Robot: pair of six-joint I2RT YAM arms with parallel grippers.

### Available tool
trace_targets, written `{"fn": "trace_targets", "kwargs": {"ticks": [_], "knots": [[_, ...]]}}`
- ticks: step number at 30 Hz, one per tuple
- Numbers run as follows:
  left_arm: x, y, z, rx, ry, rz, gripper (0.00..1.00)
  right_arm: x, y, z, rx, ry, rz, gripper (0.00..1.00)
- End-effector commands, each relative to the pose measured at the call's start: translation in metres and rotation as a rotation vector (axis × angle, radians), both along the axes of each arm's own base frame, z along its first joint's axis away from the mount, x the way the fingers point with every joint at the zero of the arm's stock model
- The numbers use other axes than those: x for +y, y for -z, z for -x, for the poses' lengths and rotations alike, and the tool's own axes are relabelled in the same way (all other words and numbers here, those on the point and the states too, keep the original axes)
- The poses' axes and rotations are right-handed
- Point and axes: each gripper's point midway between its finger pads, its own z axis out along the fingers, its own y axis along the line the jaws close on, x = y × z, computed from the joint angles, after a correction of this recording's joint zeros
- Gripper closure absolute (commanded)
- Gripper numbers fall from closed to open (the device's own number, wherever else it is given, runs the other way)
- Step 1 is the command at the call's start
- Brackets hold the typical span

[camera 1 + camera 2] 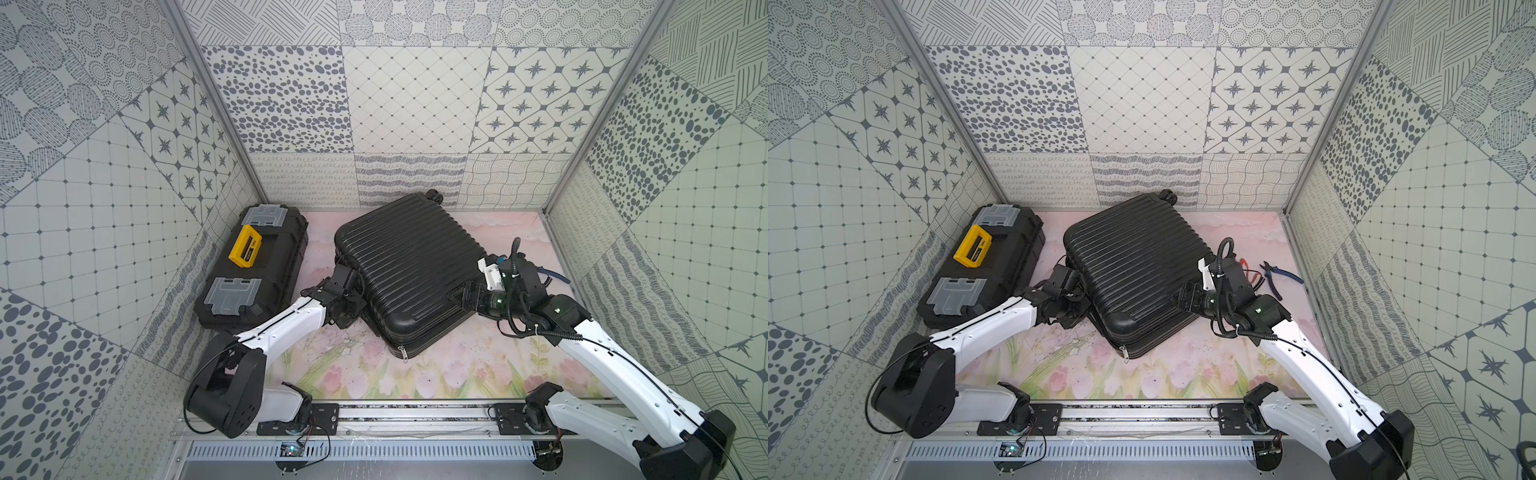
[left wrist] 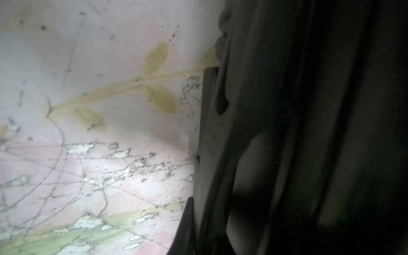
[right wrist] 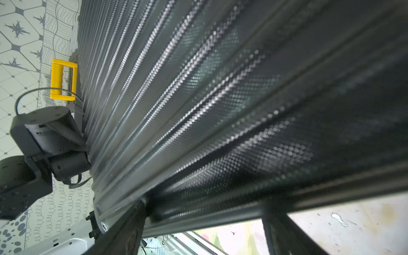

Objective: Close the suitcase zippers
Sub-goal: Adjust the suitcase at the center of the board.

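A small black hard-shell suitcase with a ribbed shell (image 1: 411,266) (image 1: 1133,262) lies flat near the middle of a pink floral mat (image 1: 457,365), turned at an angle, its halves lying together and a black spinner wheel (image 1: 434,194) at the far corner. The dark zipper track with a small metallic pull (image 1: 402,352) (image 1: 1124,353) runs along the middle seam, and the pull dangles at the near corner, well apart from both arms. The left gripper (image 1: 354,279) (image 1: 1077,283) presses against the case's left edge at the seam with its jaws closed. Its wrist view is dark and blurred, showing one finger (image 2: 207,132) beside the shell, so whether anything is pinched cannot be told. The right gripper (image 1: 457,297) (image 3: 203,204) sits at the case's right edge, its fingers (image 3: 128,229) spread wide with the lower rim of the ribbed shell between them. A black toolbox with grey lid compartments and a yellow handle (image 1: 257,270) stands to the left of the case, just beyond the left arm. Blue-handled pliers (image 1: 1279,276) lie on the mat behind the right arm.
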Motion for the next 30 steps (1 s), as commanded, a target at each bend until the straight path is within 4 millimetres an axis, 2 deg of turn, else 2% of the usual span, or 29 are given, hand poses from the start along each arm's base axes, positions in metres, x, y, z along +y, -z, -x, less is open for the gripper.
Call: {"fn": "trace_targets", "kwargs": {"ticks": [1,6,11,18,24,28,30], "knots": [[-0.027,-0.035,-0.009,-0.107,-0.139,0.193,1.00,0.013,-0.019,-0.037,-0.096,-0.004,-0.038,0.18],[-0.049,-0.053,-0.006,-0.162,-0.206,0.223,1.00,0.018,-0.024,-0.080,-0.148,-0.043,-0.029,0.20],[-0.075,-0.062,-0.007,-0.203,-0.257,0.282,1.00,0.028,-0.029,-0.118,-0.183,-0.118,-0.036,0.20],[-0.113,-0.068,-0.021,-0.247,-0.353,0.380,1.00,0.026,-0.025,-0.156,-0.225,-0.161,0.031,0.20],[-0.136,-0.074,-0.043,-0.261,-0.458,0.482,1.00,0.012,-0.025,-0.166,-0.268,-0.206,0.072,0.18],[-0.150,-0.077,-0.054,-0.249,-0.504,0.531,1.00,-0.006,-0.032,-0.156,-0.295,-0.240,0.090,0.16],[-0.155,-0.080,-0.059,-0.251,-0.517,0.549,1.00,-0.017,-0.036,-0.146,-0.301,-0.247,0.100,0.10]]}}
